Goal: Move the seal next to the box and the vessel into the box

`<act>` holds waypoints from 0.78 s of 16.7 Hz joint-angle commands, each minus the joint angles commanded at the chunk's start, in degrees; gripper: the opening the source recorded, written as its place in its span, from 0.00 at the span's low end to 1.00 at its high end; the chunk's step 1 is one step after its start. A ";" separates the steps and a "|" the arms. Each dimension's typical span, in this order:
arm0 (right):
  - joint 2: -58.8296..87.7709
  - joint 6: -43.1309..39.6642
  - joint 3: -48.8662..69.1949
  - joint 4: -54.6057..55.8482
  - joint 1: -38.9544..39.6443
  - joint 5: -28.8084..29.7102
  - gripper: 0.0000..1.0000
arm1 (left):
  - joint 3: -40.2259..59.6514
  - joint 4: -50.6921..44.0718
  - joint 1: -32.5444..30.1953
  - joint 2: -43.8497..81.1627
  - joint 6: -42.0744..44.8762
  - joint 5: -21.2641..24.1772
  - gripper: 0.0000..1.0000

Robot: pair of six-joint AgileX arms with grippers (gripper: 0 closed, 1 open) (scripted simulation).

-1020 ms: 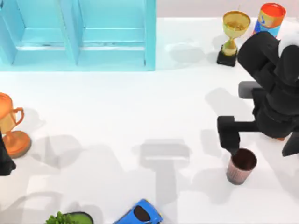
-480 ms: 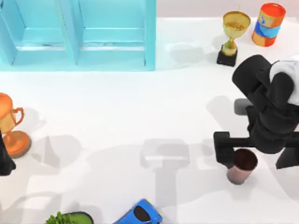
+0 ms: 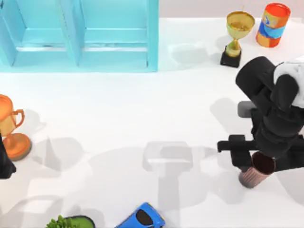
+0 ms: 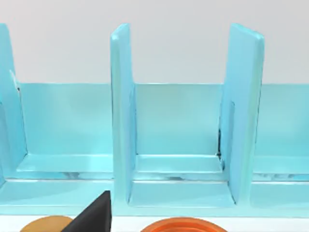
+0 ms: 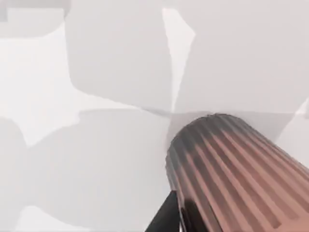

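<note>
The vessel point(image 3: 257, 170), a ribbed pinkish-brown cup with a dark inside, stands near the front right of the table. My right gripper point(image 3: 264, 159) reaches down over it, its fingers closed against the cup's sides. Close up, the cup's ribbed wall point(image 5: 236, 169) has one dark finger point(image 5: 164, 217) against it. The light-blue box point(image 3: 152, 42) with upright dividers point(image 4: 120, 121) stands at the back left. The seal is hidden. My left gripper point(image 3: 4, 164) is parked at the left edge.
A gold trophy point(image 3: 235, 35) and an orange-and-blue can point(image 3: 273, 23) stand at the back right, behind the right arm. At the left edge is an orange trophy point(image 3: 12, 128). A blue toy car point(image 3: 142, 217) and a green plant point(image 3: 66, 222) lie along the front edge.
The right arm came down over the cup, then its fingers closed in. The cup shifted a little to the right. The left arm has not moved.
</note>
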 joint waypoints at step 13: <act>0.00 0.00 0.00 0.00 0.00 0.00 0.00 | 0.00 0.00 0.00 0.00 0.00 0.00 1.00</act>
